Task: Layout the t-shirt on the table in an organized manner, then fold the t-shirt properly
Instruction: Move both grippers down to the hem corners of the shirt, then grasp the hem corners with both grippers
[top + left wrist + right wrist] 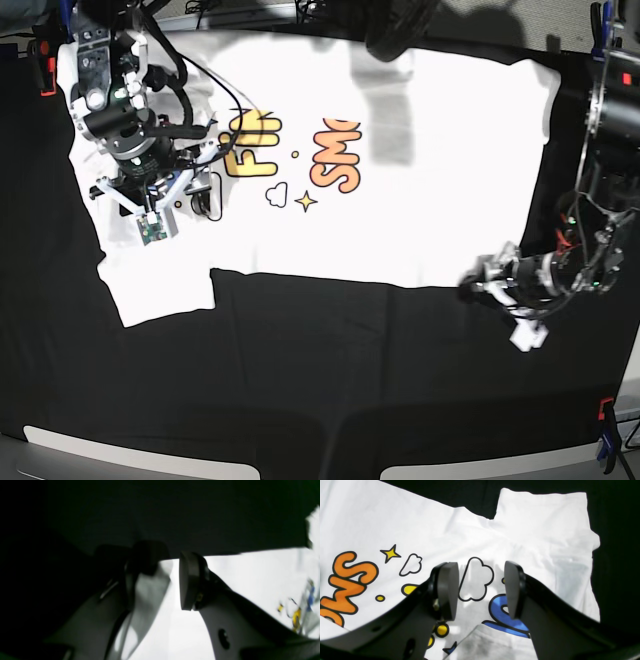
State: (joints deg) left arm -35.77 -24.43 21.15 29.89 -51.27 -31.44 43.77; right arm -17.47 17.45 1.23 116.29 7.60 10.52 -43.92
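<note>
In the left wrist view, the left gripper is seen low against the table, its jaws apart with nothing between them; the hem of the t-shirt lies directly ahead and under them.

In the right wrist view, the right gripper is held above the printed chest with jaws spread and empty, one sleeve lying beyond them.

In the base view, the t-shirt is seen spread print-up across the far half of the table, its long axis running sideways. The left gripper is judged nearer the hem corner, the right gripper nearer the shoulder and sleeve
</note>
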